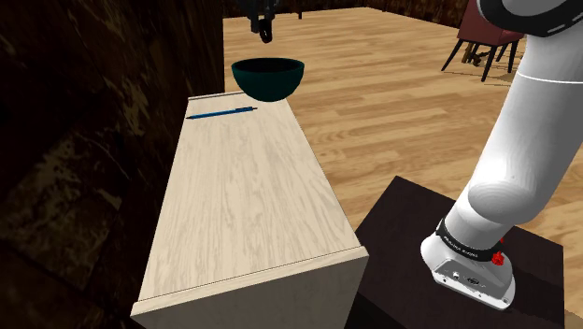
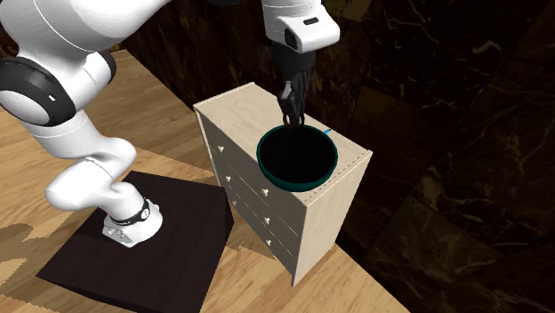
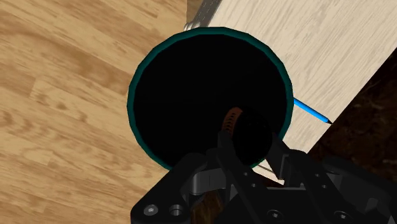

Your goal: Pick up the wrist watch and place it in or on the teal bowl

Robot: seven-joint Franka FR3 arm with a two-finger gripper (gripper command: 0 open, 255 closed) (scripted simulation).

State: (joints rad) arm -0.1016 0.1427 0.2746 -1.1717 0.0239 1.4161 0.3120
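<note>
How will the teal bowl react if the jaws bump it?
Teal bowl curves down to a small base, so it probably rocks or skids easily. It sits near the end of the dresser, so a shove might push it off. Looks rigid, not floppy.

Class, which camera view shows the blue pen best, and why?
The shoulder view: the blue pen lies there full length on the cabinet top beside the teal bowl. The wrist view shows one end jutting past the bowl's rim; the second exterior view, a blue sliver behind the bowl.
</note>
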